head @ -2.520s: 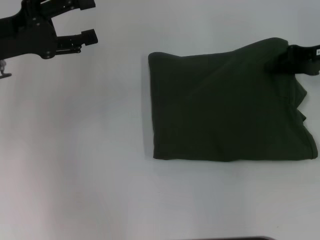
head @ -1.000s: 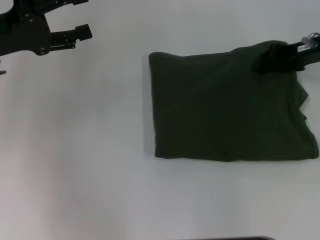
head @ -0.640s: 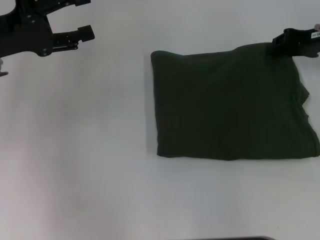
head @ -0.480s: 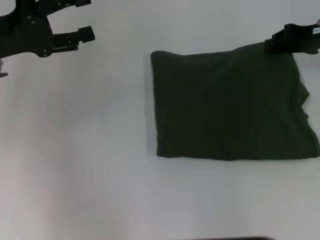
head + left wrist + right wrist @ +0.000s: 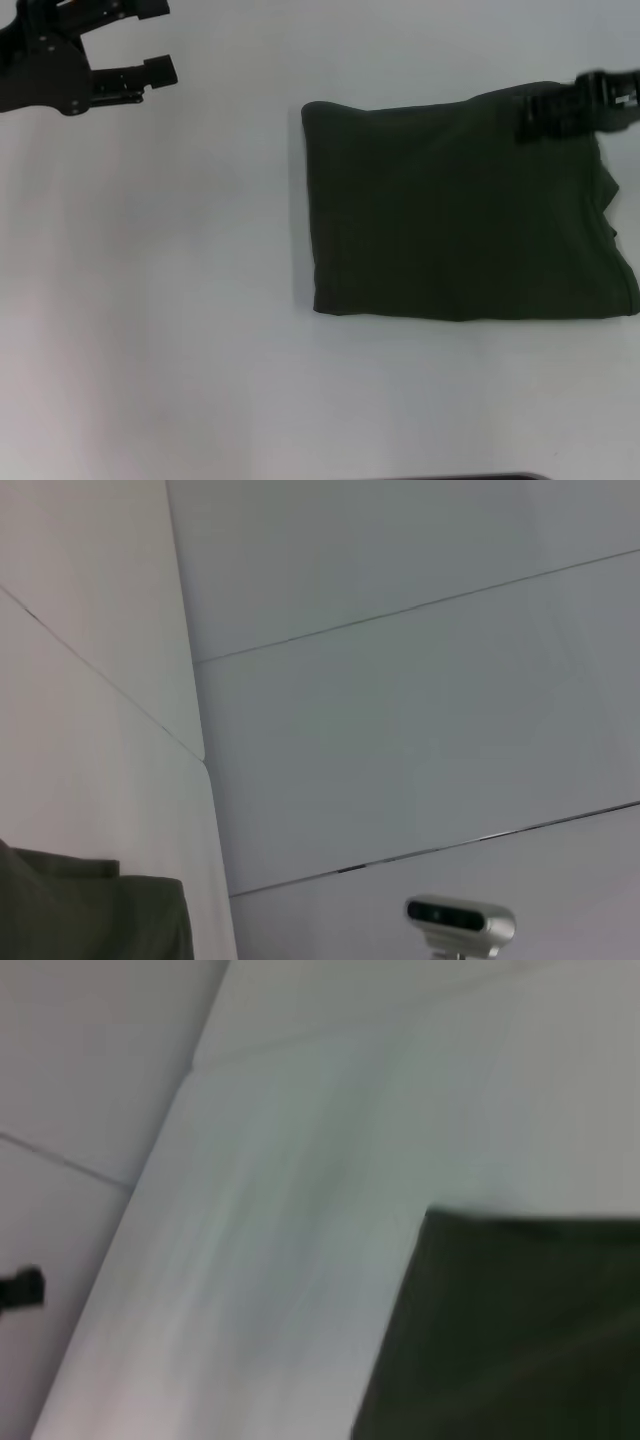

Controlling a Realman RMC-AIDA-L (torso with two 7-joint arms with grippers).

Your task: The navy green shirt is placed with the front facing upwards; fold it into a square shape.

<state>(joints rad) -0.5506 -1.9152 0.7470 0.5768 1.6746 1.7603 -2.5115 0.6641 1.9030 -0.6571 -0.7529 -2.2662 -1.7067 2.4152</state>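
In the head view, the navy green shirt (image 5: 465, 212) lay folded on the white counter (image 5: 200, 350), right of centre. The left tool (image 5: 150, 40) hung spread open at the far left. The right tool (image 5: 535, 118), blurred, sat over the shirt's far right corner; whether it gripped, I cannot tell. The left wrist view caught a shirt corner (image 5: 95, 915); the right wrist view showed its edge (image 5: 510, 1330).

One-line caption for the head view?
Folded navy green shirt on white table; right tool over its far corner, open left tool apart.
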